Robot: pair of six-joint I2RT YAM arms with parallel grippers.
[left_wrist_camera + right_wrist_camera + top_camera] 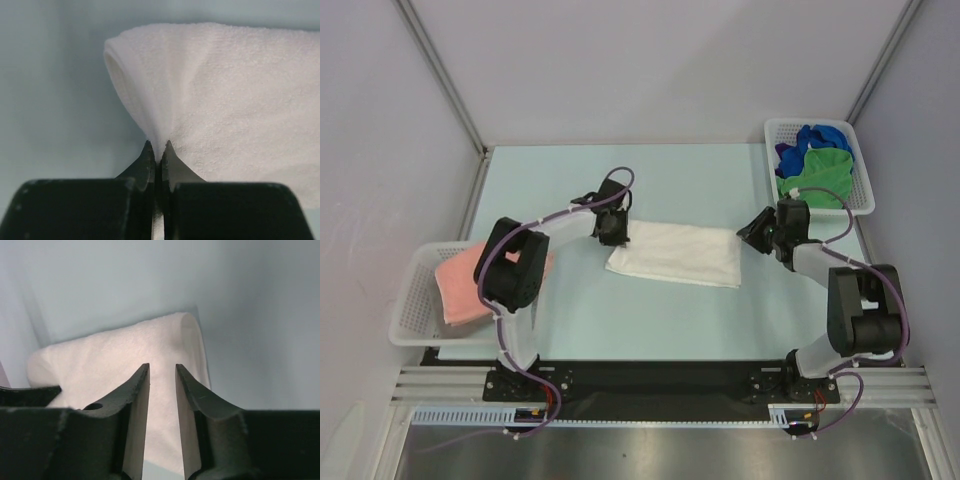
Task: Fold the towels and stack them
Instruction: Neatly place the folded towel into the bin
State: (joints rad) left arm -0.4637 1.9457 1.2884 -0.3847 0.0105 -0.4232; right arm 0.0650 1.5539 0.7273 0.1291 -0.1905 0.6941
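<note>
STEP: fold white towel [675, 253], flat mid-table [620, 320] | LEFT: left gripper [157, 150] jaws pinch its left end | RIGHT: right gripper [162, 372] jaws spread at right end, nothing held | DO: keep left end gripped while right jaws open | AROUND: pink towel [460, 285] in left basket [405, 320]; blue towel [817, 137], green towel [820, 175] in right basket [865, 190], well apart; no obstruction judged.

We see bright, even light with faint soft shadows on the desk [650, 310], while the left tool [157, 150] and right tool [162, 371] blur up close.
</note>
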